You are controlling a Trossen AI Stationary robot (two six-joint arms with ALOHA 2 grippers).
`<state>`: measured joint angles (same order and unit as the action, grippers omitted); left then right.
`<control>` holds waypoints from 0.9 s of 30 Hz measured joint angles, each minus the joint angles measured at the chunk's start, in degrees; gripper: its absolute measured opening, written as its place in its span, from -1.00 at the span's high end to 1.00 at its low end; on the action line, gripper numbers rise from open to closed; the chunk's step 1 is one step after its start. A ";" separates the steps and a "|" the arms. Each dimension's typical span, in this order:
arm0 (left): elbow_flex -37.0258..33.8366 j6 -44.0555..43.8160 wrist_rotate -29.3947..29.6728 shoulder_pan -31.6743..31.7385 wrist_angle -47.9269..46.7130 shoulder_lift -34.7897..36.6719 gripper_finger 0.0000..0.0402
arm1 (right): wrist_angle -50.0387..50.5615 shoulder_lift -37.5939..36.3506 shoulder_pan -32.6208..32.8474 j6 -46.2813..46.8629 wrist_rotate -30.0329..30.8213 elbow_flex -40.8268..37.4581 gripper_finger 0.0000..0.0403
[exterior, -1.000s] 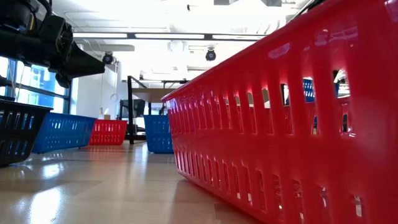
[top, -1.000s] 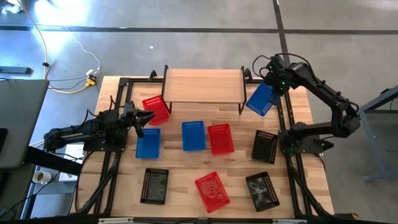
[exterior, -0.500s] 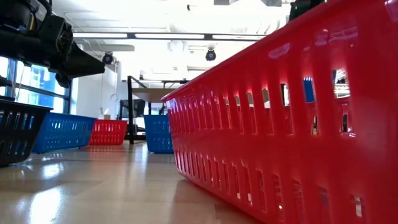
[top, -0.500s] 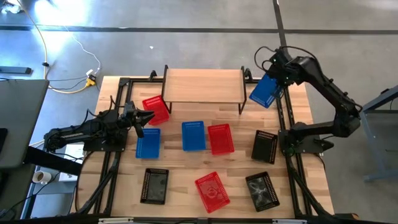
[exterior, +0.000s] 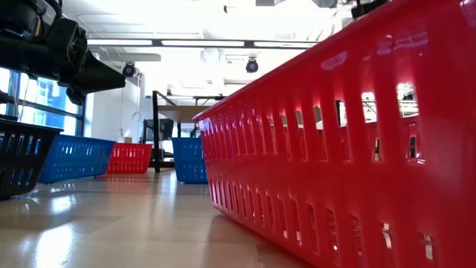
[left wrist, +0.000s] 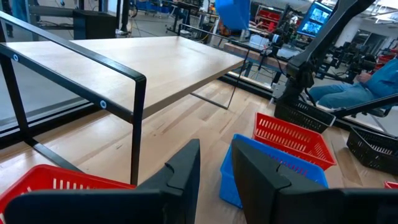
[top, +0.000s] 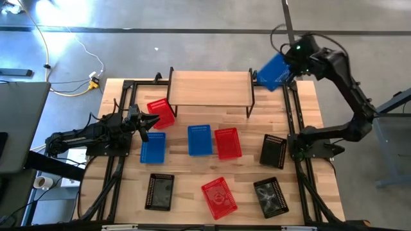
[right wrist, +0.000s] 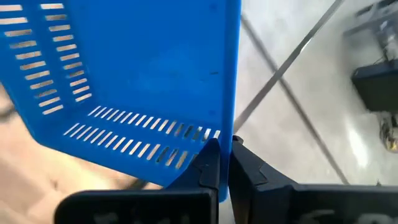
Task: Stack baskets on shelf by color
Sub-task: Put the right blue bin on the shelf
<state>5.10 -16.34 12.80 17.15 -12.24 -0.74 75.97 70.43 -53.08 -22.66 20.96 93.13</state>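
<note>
The shelf (top: 210, 88) stands at the table's far middle with a bare plank top. My right gripper (top: 288, 65) is shut on a blue basket (top: 273, 71), which it holds in the air off the shelf's right end. The other baskets rest on their bottoms on the table: red (top: 160, 112), blue (top: 153, 146), blue (top: 200, 139), red (top: 227, 142), black (top: 273, 151), black (top: 160, 191), red (top: 219, 196), black (top: 270, 197). My left gripper (top: 153, 122) hangs level between the far-left red basket and the blue one beside it. It is open, with nothing between its fingers (left wrist: 186, 171). My right gripper pinches one side wall of the blue basket at its rim (right wrist: 225, 140), near a corner, with one finger inside and one outside. The fingers slant down from the table's right. The basket hangs tilted and clear of table and shelf, its open side turned toward the gripper.
The black frame rails (top: 294, 122) run along both sides of the table. In the low view a red basket (exterior: 342, 149) fills the near right. A seated person (left wrist: 348, 93) shows beyond the table in the left wrist view. Bare tabletop (top: 192, 170) lies between the two rows of baskets.
My right gripper has risen with the blue basket from beside the shelf's right legs to well above the plank's height. It has tipped further as it rose. The basket has turned with it and stays clear of everything.
</note>
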 joint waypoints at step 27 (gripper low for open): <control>0.00 0.00 -0.18 0.01 0.00 0.01 0.59 | 8.08 27.65 9.90 -2.15 -9.40 41.12 1.00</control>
<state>5.10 -16.34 12.62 17.16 -12.24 -0.73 84.05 98.08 -43.18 -24.81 11.57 134.24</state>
